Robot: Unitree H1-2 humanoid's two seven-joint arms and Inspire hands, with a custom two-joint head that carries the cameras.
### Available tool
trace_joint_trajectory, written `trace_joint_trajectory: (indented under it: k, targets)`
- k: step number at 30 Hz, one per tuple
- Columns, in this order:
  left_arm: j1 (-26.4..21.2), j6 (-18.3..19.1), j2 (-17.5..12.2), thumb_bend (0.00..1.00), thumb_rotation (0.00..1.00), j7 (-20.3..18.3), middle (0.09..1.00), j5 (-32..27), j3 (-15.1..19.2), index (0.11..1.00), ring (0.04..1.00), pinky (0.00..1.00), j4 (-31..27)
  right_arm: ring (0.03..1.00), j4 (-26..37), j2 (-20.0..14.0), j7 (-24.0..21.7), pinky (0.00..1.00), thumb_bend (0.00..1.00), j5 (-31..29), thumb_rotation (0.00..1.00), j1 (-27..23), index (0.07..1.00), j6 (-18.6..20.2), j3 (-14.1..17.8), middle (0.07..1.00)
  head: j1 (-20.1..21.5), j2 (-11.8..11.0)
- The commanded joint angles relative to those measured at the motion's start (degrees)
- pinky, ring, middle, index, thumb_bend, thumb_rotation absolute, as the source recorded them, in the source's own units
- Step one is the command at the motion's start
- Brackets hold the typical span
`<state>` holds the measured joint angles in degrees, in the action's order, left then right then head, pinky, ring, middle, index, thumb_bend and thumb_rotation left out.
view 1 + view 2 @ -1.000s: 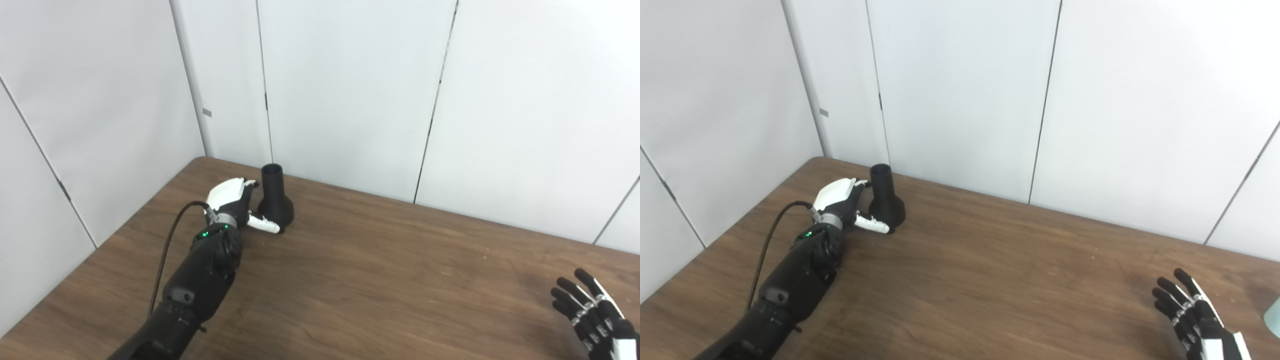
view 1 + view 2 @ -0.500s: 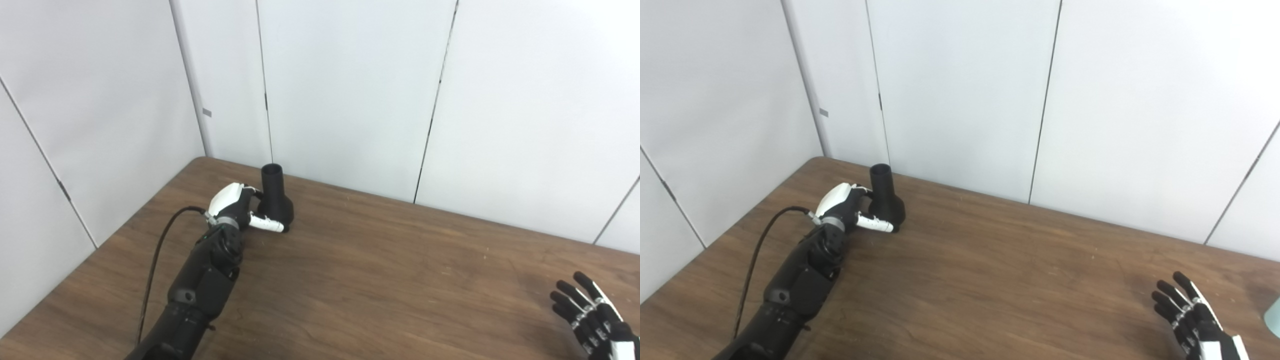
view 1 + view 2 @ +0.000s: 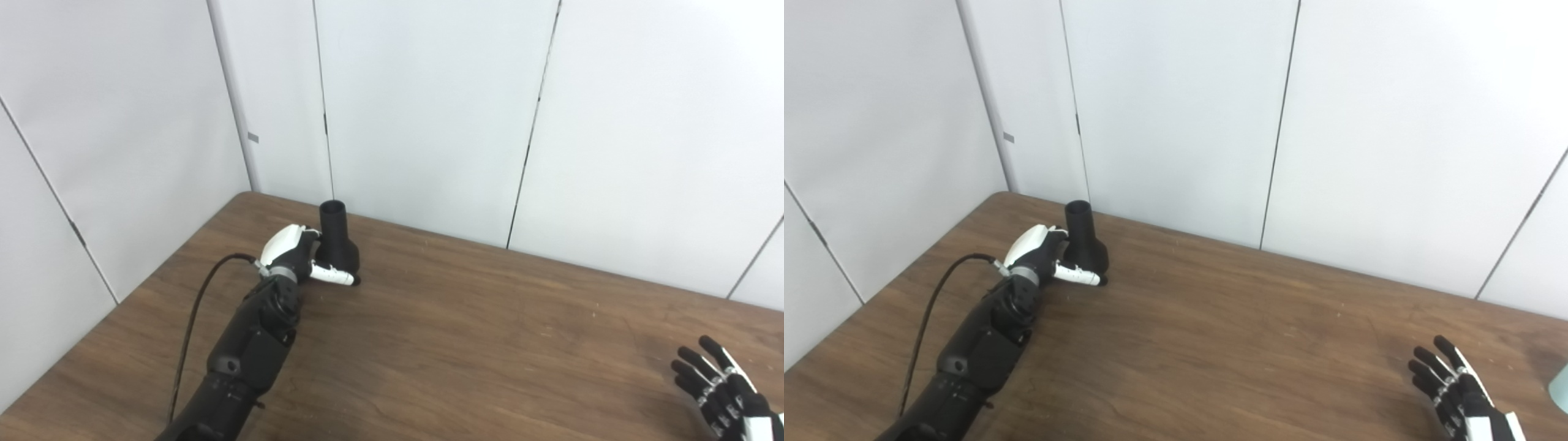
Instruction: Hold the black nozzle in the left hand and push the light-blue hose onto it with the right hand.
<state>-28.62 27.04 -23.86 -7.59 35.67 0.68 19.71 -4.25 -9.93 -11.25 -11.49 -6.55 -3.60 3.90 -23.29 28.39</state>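
Observation:
The black nozzle (image 3: 337, 248) stands upright on its wide base at the far left of the brown table (image 3: 465, 343). My left hand (image 3: 293, 254) is pressed against its left side. The white thumb (image 3: 334, 277) lies across the front of the base, and the fingers reach round the neck, mostly hidden. The nozzle still rests on the table. My right hand (image 3: 1461, 395) is open and empty, fingers spread, at the bottom right corner. A sliver of a light-blue thing (image 3: 1560, 381) shows at the right edge of the right eye view.
White wall panels (image 3: 429, 110) close in the table at the back and on the left, just behind the nozzle. A black cable (image 3: 196, 318) loops beside my left forearm. The table's left edge (image 3: 122, 306) runs close to that arm.
My left hand has moved to the right and closed in on the nozzle, its thumb now across the base. My right hand has hardly moved. The nozzle has not moved.

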Motion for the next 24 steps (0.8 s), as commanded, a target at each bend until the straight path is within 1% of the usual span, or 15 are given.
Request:
trace_joint_trajectory:
  k: [1, 8, 11, 14, 19, 24]
  targets:
    - [-1.3, -0.2, -1.0, 1.0, 0.29, -0.1, 0.968, 0.1, -1.0, 0.742, 1.0, 1.0, -1.1, 0.853, -1.0, 1.0, 0.0, 0.87, 0.65, 0.0, 0.92, 2.8, 0.928, 0.0, -0.4, 0.856, 0.3, 0.4]
    - [-1.0, -0.3, -1.7, 1.0, 0.26, 1.4, 0.945, 1.2, -3.6, 0.806, 1.0, 1.0, -2.4, 0.854, -0.5, 1.3, 0.5, 0.87, 0.65, 0.5, 0.92, 2.7, 0.923, 0.5, -0.5, 0.853, 0.4, 1.0]
    - [-0.7, -1.0, -1.9, 1.0, 0.25, 3.1, 0.937, 1.4, -4.8, 0.824, 1.0, 1.0, -2.6, 0.854, -0.2, 1.4, 0.5, 0.87, 0.65, 0.7, 0.92, 2.6, 0.923, 0.7, -0.6, 0.854, 0.5, 1.1]
    - [-0.6, -2.3, -2.1, 1.0, 0.24, 5.2, 0.924, 1.3, -5.8, 0.834, 1.0, 1.0, -1.6, 0.855, 0.1, 1.5, 0.3, 0.87, 0.65, 0.7, 0.92, 2.8, 0.922, 0.8, -0.6, 0.854, 0.5, 1.3]
    - [-0.7, -2.3, -2.3, 0.99, 0.22, 6.1, 0.898, 0.2, -6.3, 0.837, 0.992, 1.0, -1.0, 0.852, 0.3, 1.3, 0.2, 0.87, 0.64, 0.7, 0.92, 3.1, 0.921, 1.0, -0.5, 0.849, 0.5, 1.5]
    - [-1.0, -2.0, -2.6, 0.98, 0.21, 6.4, 0.879, -0.6, -6.3, 0.83, 0.952, 1.0, -0.4, 0.849, 1.2, 1.4, 0.2, 0.87, 0.63, 0.6, 0.92, 3.6, 0.921, 1.7, -0.6, 0.846, 0.4, 1.8]
